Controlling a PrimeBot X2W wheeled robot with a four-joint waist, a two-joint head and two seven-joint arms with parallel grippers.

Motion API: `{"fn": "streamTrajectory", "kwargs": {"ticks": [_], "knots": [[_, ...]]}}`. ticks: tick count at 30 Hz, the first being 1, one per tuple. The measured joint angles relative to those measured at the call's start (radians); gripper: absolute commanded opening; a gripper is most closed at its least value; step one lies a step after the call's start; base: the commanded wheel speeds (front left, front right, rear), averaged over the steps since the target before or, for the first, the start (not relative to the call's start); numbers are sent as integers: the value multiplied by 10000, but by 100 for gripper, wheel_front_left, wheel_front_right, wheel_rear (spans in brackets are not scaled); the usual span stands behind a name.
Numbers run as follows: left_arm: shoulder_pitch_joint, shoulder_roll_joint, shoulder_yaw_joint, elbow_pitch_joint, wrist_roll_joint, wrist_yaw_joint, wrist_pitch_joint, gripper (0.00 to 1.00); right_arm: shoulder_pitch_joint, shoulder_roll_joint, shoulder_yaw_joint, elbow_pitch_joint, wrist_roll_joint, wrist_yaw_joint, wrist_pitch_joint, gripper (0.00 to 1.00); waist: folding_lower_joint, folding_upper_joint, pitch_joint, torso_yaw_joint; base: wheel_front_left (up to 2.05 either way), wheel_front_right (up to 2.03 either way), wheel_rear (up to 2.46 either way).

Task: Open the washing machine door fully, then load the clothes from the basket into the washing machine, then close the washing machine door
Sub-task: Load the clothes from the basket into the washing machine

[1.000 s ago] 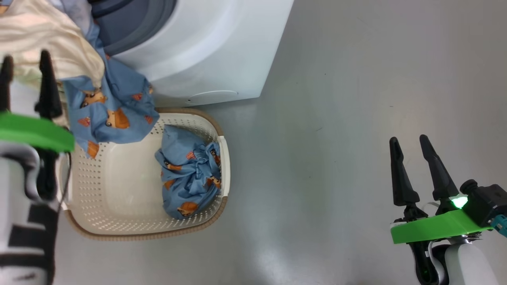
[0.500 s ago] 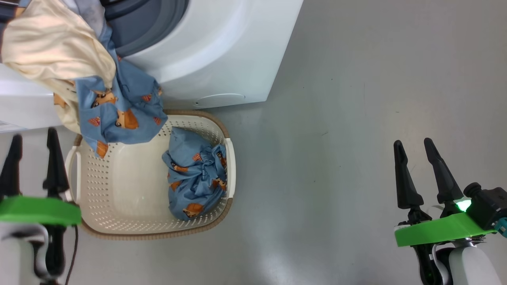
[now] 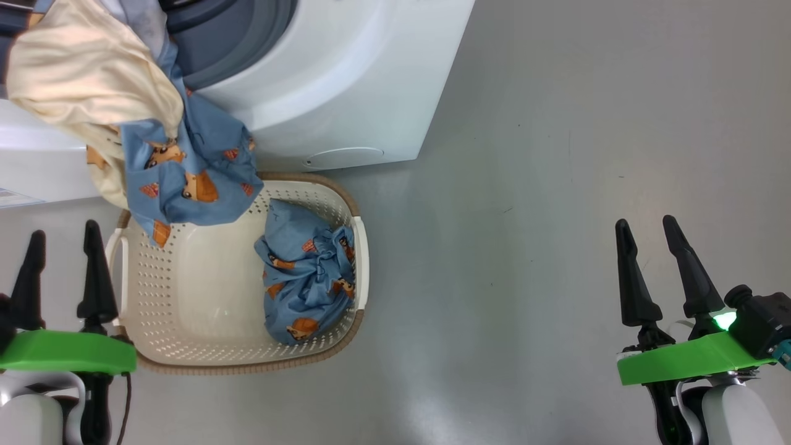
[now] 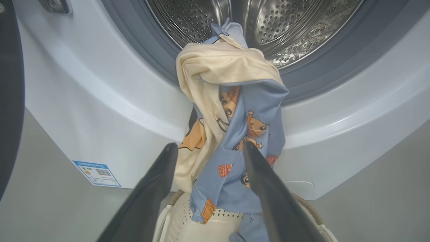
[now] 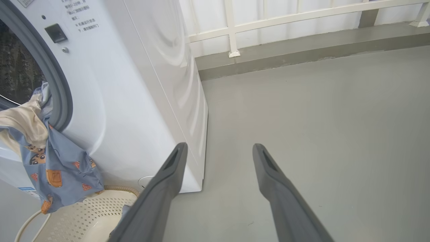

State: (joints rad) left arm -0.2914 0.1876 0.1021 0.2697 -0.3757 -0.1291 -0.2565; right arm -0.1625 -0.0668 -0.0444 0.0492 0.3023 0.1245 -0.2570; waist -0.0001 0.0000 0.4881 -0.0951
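Observation:
The washing machine [image 3: 346, 80] stands at the top, its steel drum [image 4: 268, 27] open. A black edge at the far left of the left wrist view looks like the open door [image 4: 10, 101]. A cream cloth [image 3: 80, 86] and a blue bear-print piece [image 3: 191, 173] hang out of the drum mouth over the gasket, down toward the basket [image 3: 235, 361]. One more blue bear-print bundle [image 3: 306, 278] lies at the right side of the basket. My left gripper [image 3: 65, 232] is open and empty, left of the basket, pointing at the hanging clothes [image 4: 235, 111]. My right gripper [image 3: 644, 224] is open over bare floor, far right.
The basket sits on grey floor right against the washer's front [image 5: 134, 101]. A blue label sticker [image 4: 96, 173] is low on the washer. A white railing [image 5: 302, 16] and a raised kerb run along the back, with wide grey floor to the right.
My left gripper has drawn back and down from the hanging clothes to the basket's left side, still open. The head view has shifted a little. The clothes stay draped from the drum.

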Motion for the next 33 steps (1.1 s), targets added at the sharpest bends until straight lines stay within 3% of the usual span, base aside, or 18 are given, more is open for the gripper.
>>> {"fn": "streamTrajectory", "kwargs": {"ticks": [11,33], "knots": [[-595,-61,-903,1298,-617,0,2,100,-4,2,88,-13,-2,0,0,100,0,0,191,-16,0,0,0],[-4847,1012,-3501,5469,-2125,0,10,100,-289,84,320,-119,-4,0,0,100,0,0,1258,-201,0,0,0]]}}
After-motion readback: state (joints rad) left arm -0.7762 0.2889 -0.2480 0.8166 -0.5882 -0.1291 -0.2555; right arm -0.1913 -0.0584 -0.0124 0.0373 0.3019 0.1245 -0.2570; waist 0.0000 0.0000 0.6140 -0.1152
